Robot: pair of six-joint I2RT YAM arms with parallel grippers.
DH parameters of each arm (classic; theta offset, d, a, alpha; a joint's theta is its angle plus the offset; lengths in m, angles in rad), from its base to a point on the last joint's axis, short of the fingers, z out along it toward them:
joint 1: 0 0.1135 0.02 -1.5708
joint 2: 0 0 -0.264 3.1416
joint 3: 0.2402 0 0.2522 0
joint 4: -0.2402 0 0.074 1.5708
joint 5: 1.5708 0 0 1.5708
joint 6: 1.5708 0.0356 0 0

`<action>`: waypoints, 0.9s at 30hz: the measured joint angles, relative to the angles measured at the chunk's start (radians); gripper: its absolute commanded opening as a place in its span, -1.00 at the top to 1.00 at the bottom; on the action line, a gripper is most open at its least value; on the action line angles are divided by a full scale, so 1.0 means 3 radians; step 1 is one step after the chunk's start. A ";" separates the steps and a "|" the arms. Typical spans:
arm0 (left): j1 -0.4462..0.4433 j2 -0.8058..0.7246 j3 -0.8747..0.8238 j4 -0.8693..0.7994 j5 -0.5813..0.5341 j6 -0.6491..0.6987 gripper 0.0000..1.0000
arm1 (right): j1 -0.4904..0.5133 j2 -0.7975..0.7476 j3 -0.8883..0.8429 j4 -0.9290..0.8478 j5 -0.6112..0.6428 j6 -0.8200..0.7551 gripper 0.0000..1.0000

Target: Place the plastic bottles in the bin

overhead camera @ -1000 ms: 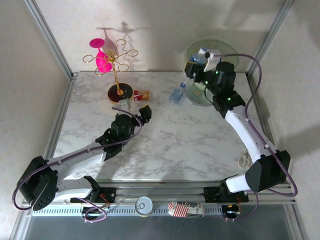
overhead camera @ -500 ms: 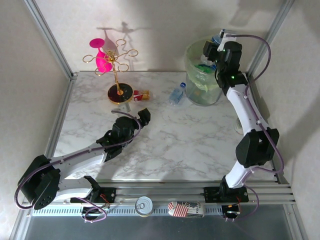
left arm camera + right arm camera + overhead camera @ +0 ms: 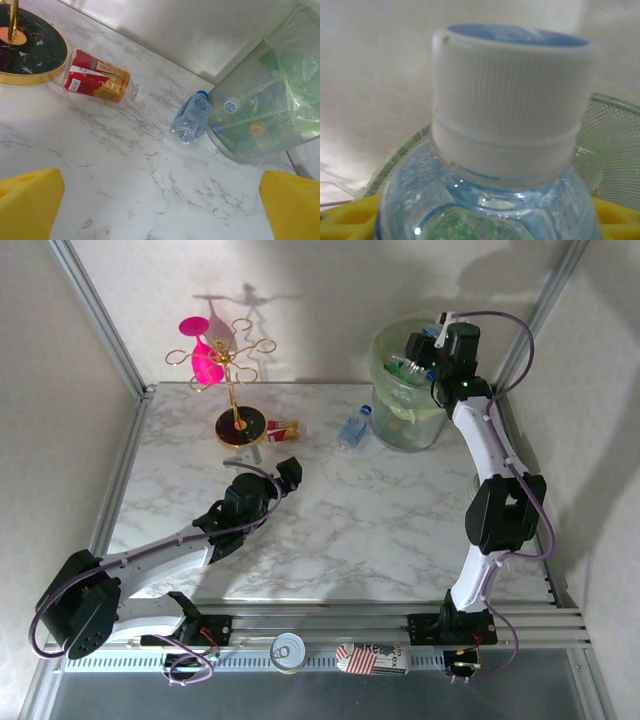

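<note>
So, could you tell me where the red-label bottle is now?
The red-label bottle lies on its side near the table's far edge in the top view, just right of the stand's base and left of the clear bottle beside the bin.

The middle of the worktop (image 3: 380, 530) lies bare and passable. Along the far edge are the gold stand (image 3: 243, 425), a red-labelled bottle (image 3: 283, 428) and a clear bottle (image 3: 352, 428) just beside the bin (image 3: 400, 435), whose mouth the right arm (image 3: 480, 430) overhangs.

left arm (image 3: 165, 558) and right arm (image 3: 485, 445): white links, black joints, purple cables (image 3: 500, 313), yellow pads (image 3: 30, 202).
</note>
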State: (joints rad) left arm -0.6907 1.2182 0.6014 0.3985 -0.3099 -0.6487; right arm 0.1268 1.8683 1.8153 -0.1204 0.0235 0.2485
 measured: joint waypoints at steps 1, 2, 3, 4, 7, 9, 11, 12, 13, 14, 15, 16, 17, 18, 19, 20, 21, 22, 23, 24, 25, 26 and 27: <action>0.0000 0.0000 0.0000 0.0000 0.0000 -0.0010 -0.99 | -0.0006 0.0024 0.0036 -0.0028 0.0001 0.0011 -0.97; 0.0000 0.0000 0.0000 0.0000 0.0000 -0.0011 -0.99 | -0.0011 0.0039 0.0066 -0.0056 0.0005 0.0011 -0.98; 0.0001 0.0000 0.0000 0.0000 0.0000 -0.0013 -0.99 | -0.0019 0.0047 0.0088 -0.0075 0.0009 -0.0003 -0.98; 0.0003 0.0000 0.0000 -0.0001 0.0000 -0.0013 -0.99 | -0.0023 0.0051 0.0123 -0.0120 0.0015 -0.0004 -0.98; 0.0003 -0.0001 0.0000 -0.0001 -0.0001 -0.0015 -0.99 | -0.0023 0.0051 0.0248 -0.0229 0.0045 -0.0010 -0.98; 0.0003 -0.0001 0.0000 0.0000 -0.0001 -0.0025 -0.99 | -0.0023 0.0046 0.0320 -0.0240 0.0088 -0.0033 -0.98; 0.0004 -0.0001 0.0000 0.0000 -0.0003 -0.0041 -0.99 | -0.0022 0.0004 0.0327 -0.0251 0.0136 -0.0061 -0.98; 0.0006 -0.0001 0.0000 0.0000 -0.0003 -0.0051 -0.99 | -0.0023 -0.0017 0.0326 -0.0262 0.0163 -0.0071 -0.97; 0.0013 0.0000 0.0000 0.0000 -0.0001 -0.0066 -0.99 | -0.0023 -0.0050 0.0310 -0.0264 0.0198 -0.0083 -0.98; 0.0025 0.0000 0.0000 0.0000 -0.0003 -0.0089 -0.99 | -0.0023 -0.0098 0.0284 -0.0267 0.0221 -0.0086 -0.98; 0.0041 0.0005 0.0000 0.0001 -0.0001 -0.0103 -0.99 | -0.0023 -0.0153 0.0244 -0.0263 0.0235 -0.0093 -0.97; 0.0058 0.0015 0.0000 0.0004 0.0000 -0.0121 -0.99 | -0.0023 -0.0225 0.0184 -0.0264 0.0237 -0.0094 -0.97; 0.0085 0.0034 0.0000 0.0004 0.0004 -0.0139 -0.99 | -0.0022 -0.0318 0.0107 -0.0264 0.0235 -0.0094 -0.98; 0.0111 0.0057 0.0000 0.0004 0.0014 -0.0153 -0.99 | -0.0022 -0.0399 0.0039 -0.0262 0.0233 -0.0094 -0.98; 0.0139 0.0086 0.0001 0.0004 0.0036 -0.0173 -0.99 | -0.0017 -0.0509 -0.0057 -0.0251 0.0215 -0.0095 -0.97; 0.0174 0.0121 0.0001 0.0005 0.0057 -0.0187 -0.99 | -0.0008 -0.0623 -0.0170 -0.0228 0.0195 -0.0095 -0.97; 0.0201 0.0149 0.0001 0.0006 0.0083 -0.0200 -0.99 | 0.0003 -0.0738 -0.0291 -0.0191 0.0179 -0.0095 -0.98; 0.0237 0.0191 0.0006 0.0008 0.0100 -0.0211 -0.99 | 0.0024 -0.0877 -0.0454 -0.0132 0.0156 -0.0094 -0.98; 0.0280 0.0240 0.0023 0.0006 0.0131 -0.0226 -0.99 | 0.0056 -0.1012 -0.0615 -0.0079 0.0134 -0.0093 -0.98; 0.0317 0.0287 0.0046 0.0006 0.0167 -0.0240 -0.99 | 0.0094 -0.1134 -0.0774 -0.0028 0.0106 -0.0090 -0.98; 0.0356 0.0331 0.0075 0.0006 0.0200 -0.0258 -0.99 | 0.0145 -0.1263 -0.0944 0.0023 0.0078 -0.0081 -0.98; 0.0397 0.0376 0.0112 0.0009 0.0235 -0.0270 -0.99 | 0.0191 -0.1353 -0.1074 0.0069 0.0050 -0.0075 -0.98; 0.0435 0.0431 0.0160 0.0015 0.0266 -0.0277 -0.99 | 0.0240 -0.1453 -0.1227 0.0128 0.0003 -0.0056 -0.97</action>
State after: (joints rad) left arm -0.5602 1.3476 0.6495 0.4030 -0.2302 -0.7319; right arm 0.1989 1.4322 1.4471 -0.0818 0.0242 0.2317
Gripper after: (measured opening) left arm 0.995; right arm 0.987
